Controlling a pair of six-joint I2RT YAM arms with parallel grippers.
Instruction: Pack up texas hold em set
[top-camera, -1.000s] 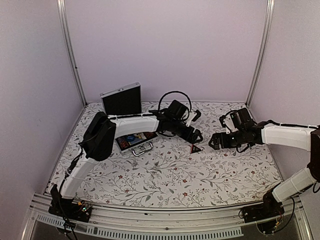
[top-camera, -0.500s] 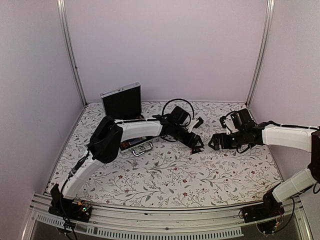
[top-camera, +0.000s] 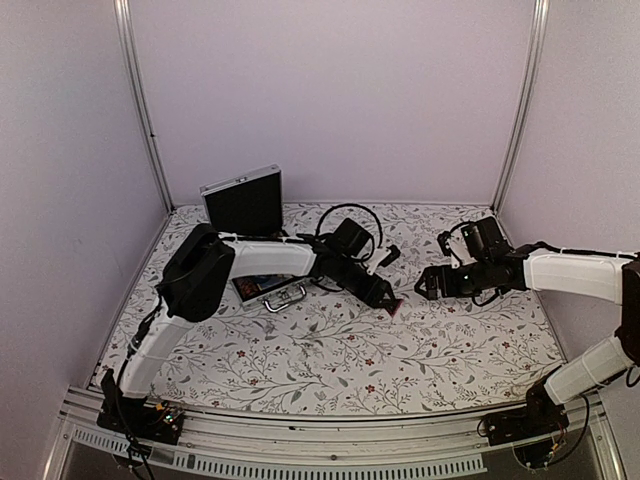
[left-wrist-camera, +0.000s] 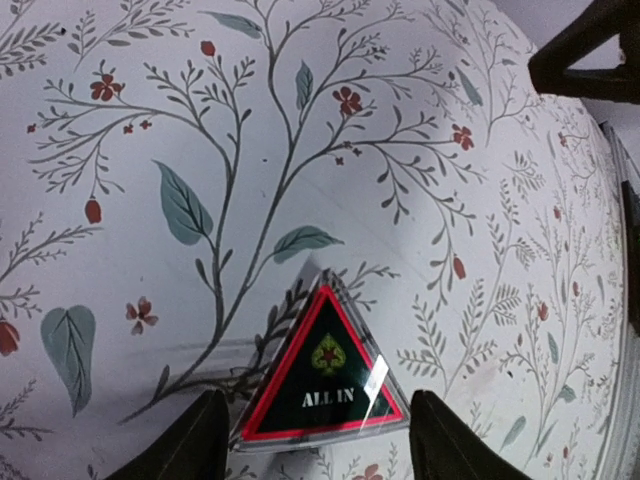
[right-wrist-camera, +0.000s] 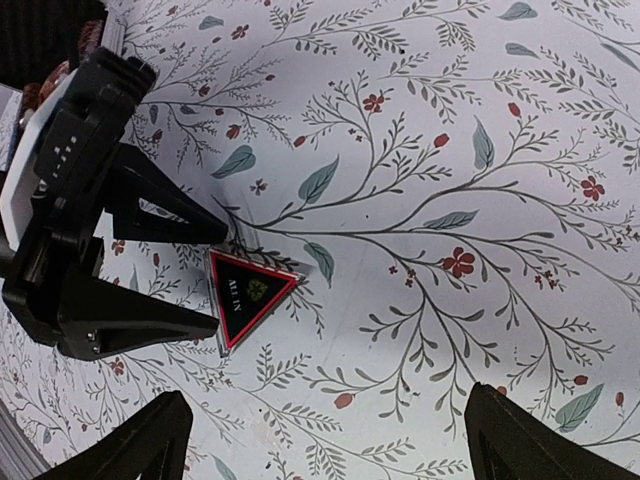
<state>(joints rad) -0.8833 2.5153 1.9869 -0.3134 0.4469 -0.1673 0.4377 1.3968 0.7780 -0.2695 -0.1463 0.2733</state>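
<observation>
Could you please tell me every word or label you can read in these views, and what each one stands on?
"ALL IN": white letters on the black, red-edged triangular token lying on the floral table cover.
Anything printed on the contents of the open case: too small to read.

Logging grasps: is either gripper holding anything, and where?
Cannot tell: left gripper's fingers flank the token's two corners, contact unclear. Right gripper open, empty.

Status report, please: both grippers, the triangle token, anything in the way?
Left gripper open, astride triangle token. Token flat on tablecloth, not lifted. Right gripper open, empty, close by. Case open, far left.
</observation>
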